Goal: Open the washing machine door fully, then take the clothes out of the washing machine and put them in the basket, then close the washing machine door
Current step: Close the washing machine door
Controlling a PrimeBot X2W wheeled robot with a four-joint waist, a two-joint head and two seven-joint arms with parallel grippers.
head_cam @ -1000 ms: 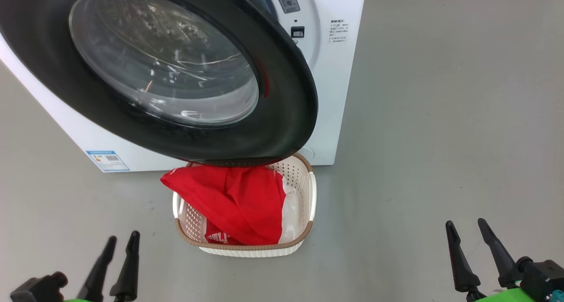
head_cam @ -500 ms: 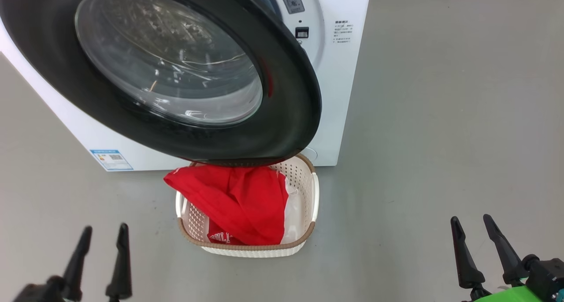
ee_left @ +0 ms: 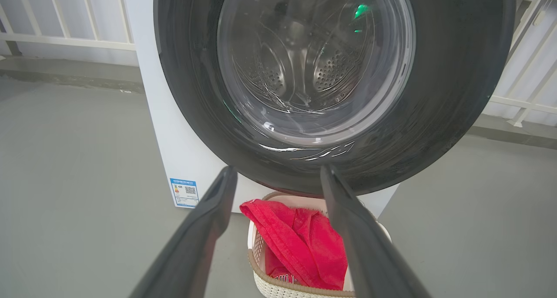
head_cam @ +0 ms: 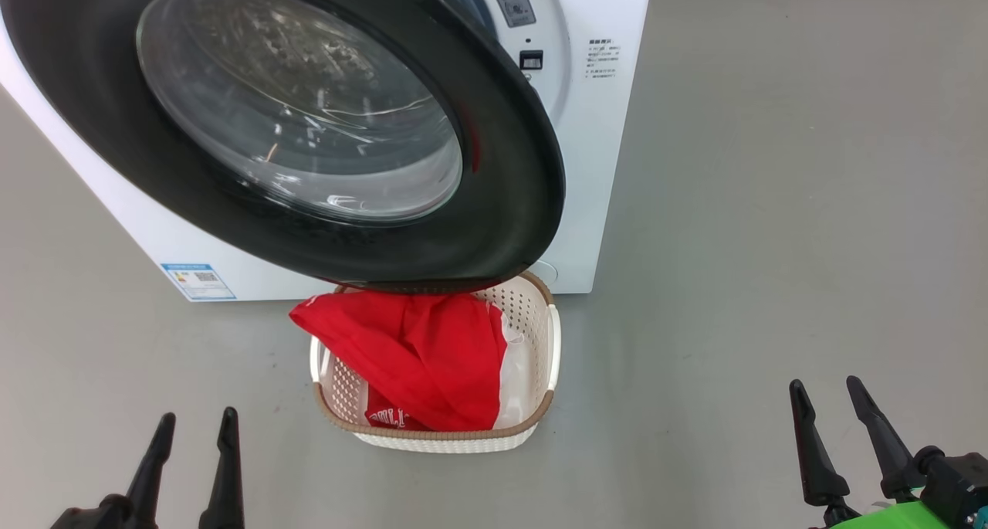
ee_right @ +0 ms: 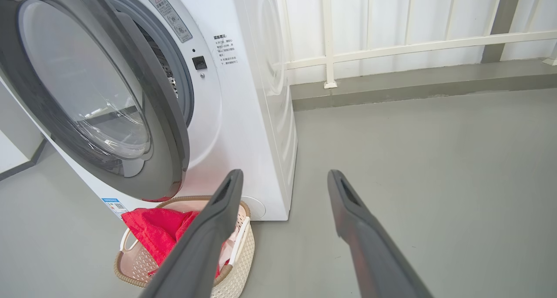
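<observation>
As I look down from the head cam, the washing machine (head_cam: pixel 610 166) takes the upper left of frame, w/ the washing machine door (head_cam: pixel 513 197) swung partway out in front (the steel drum (ee_left: pixel 335 67) shows thru its window in the left wrist view). Under the door's lower edge, frame centre, the basket (head_cam: pixel 553 344) sits on the grey floor (head_cam: pixel 772 205). The clothes (head_cam: pixel 432 359) are heaped inside, one red fold draped over the left rim. Left gripper (head_cam: pixel 197 415) is at bottom left, fingers spread, nothing between. Right gripper (head_cam: pixel 824 382) is at bottom right, also spread & empty.
</observation>
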